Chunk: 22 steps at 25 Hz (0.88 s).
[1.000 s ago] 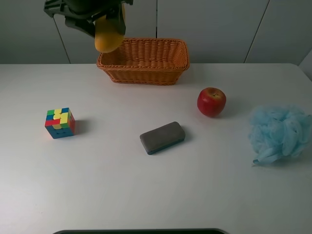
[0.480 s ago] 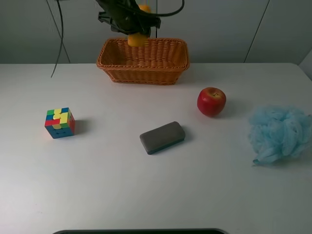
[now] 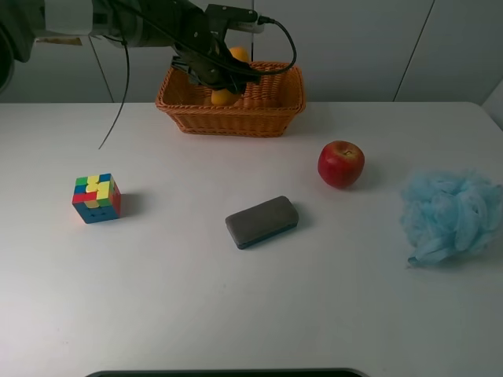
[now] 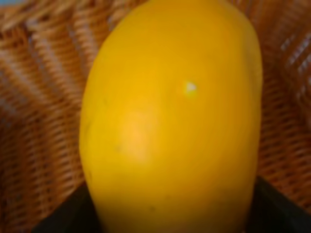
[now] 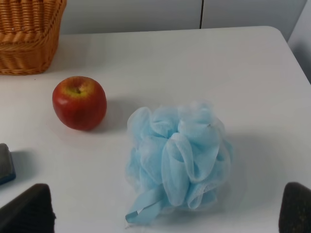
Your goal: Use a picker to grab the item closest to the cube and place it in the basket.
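The colourful cube [image 3: 96, 198] sits on the white table at the left. The wicker basket [image 3: 271, 100] stands at the back centre. My left gripper [image 3: 221, 81] is lowered into the basket and shut on a yellow mango [image 3: 223, 97]. In the left wrist view the mango [image 4: 170, 121] fills the frame, with the basket's weave [image 4: 34, 97] behind it and my dark fingertips [image 4: 63, 218] on either side. My right gripper [image 5: 163, 213] is open and empty, high over the table near the blue bath sponge [image 5: 177, 155]; it is out of the exterior view.
A grey eraser [image 3: 262, 221] lies mid-table. A red apple [image 3: 341, 163] stands to its right, also in the right wrist view [image 5: 79, 102]. The blue bath sponge [image 3: 452, 214] lies near the right edge. A cable [image 3: 118, 86] hangs from the left arm.
My left gripper carried the mango from above the basket's left end rightward and down into the basket. Nothing on the table moved.
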Each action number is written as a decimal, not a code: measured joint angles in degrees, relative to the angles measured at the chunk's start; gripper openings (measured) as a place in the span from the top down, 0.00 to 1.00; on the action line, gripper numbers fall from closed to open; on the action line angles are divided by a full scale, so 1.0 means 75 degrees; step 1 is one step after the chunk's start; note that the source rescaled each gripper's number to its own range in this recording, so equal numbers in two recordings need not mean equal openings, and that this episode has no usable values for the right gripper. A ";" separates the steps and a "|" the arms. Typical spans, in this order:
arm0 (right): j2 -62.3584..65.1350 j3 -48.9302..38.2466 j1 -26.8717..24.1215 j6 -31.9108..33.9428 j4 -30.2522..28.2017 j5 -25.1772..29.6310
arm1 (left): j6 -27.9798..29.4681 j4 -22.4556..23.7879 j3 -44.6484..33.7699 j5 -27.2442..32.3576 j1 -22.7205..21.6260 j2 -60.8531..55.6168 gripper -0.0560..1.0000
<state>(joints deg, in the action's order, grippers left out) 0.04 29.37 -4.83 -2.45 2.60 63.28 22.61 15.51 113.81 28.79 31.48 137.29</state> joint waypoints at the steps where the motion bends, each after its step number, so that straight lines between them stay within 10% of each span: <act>1: 0.0000 0.0000 0.0000 0.0000 0.0000 0.0000 | -0.0015 0.0000 0.0000 0.0000 0.0000 0.0000 0.88; 3: 0.0000 0.0000 0.0000 0.0000 0.0000 0.0000 | -0.0028 -0.0021 0.0000 0.0015 0.0000 0.0000 0.88; 4: 0.0000 0.0000 0.0000 0.0000 0.0000 0.0000 | -0.0028 -0.0065 0.0000 0.0026 0.0000 0.0000 0.66; 5: 0.0000 0.0000 0.0000 0.0000 0.0000 0.0000 | -0.0028 -0.0094 0.0000 0.0044 0.0000 0.0000 0.21; 6: 0.0000 0.0000 0.0000 0.0000 0.0000 0.0000 | -0.0028 -0.0108 0.0000 0.0044 0.0000 0.0000 0.07; 13: 0.0000 0.0000 0.0000 0.0000 0.0000 0.0000 | -0.0028 -0.0256 0.0000 0.0193 0.0000 -0.0033 0.04; 22: 0.0000 0.0000 0.0000 0.0000 0.0000 0.0000 | -0.0028 -0.0236 0.0000 0.2768 0.0000 -0.2149 0.04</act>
<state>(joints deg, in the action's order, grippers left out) 0.04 29.37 -4.83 -2.45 2.60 63.28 22.40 13.74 113.81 49.54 31.48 121.17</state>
